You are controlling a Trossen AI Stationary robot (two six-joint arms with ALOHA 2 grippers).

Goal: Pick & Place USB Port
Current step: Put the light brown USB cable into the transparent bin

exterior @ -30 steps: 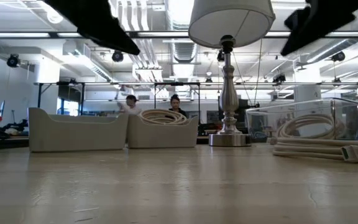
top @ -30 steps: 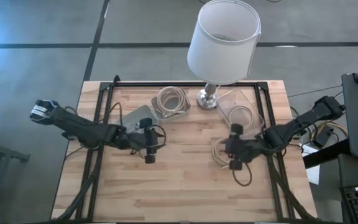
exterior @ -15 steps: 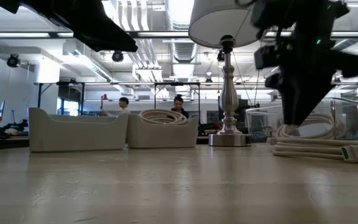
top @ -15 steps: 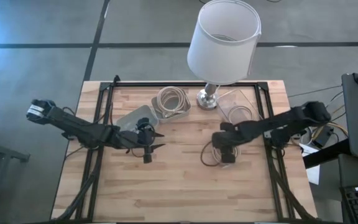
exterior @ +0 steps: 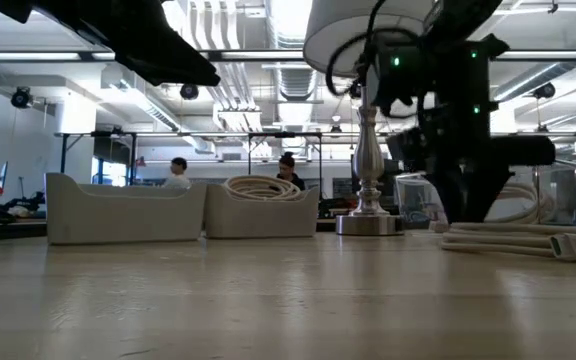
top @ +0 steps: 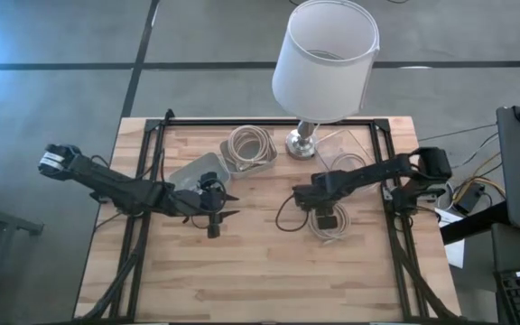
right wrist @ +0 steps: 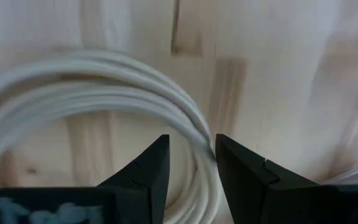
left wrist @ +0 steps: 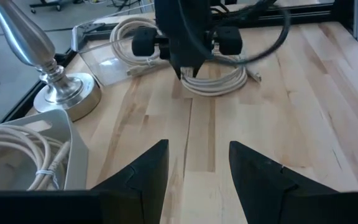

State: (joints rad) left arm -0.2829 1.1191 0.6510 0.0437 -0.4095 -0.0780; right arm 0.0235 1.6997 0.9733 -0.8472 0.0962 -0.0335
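Since the earlier frames the right gripper [top: 324, 217] has dropped down towards the table and now hangs directly over the coiled white USB cable [top: 332, 224], while the left arm has barely shifted. Nearest in the right wrist view, the two dark, wedge-shaped fingers [right wrist: 244, 177] stand slightly apart, straddling the smooth, round-section strands of the coil [right wrist: 104, 99] without closing on it. The coil lies flat on the pale butcher-block wooden table [top: 269, 271], right of centre. The left gripper [top: 224, 204] hovers left of centre, its tapered fingers [left wrist: 145, 174] spread, empty. Behind it stand two matte beige bins: an empty one [top: 194, 171] and one holding another looped cable [top: 248, 147]. A clear plastic container [top: 346, 155] with a further coil sits beside the polished metal lamp base [top: 303, 143], under a white cylindrical shade [top: 325, 59].
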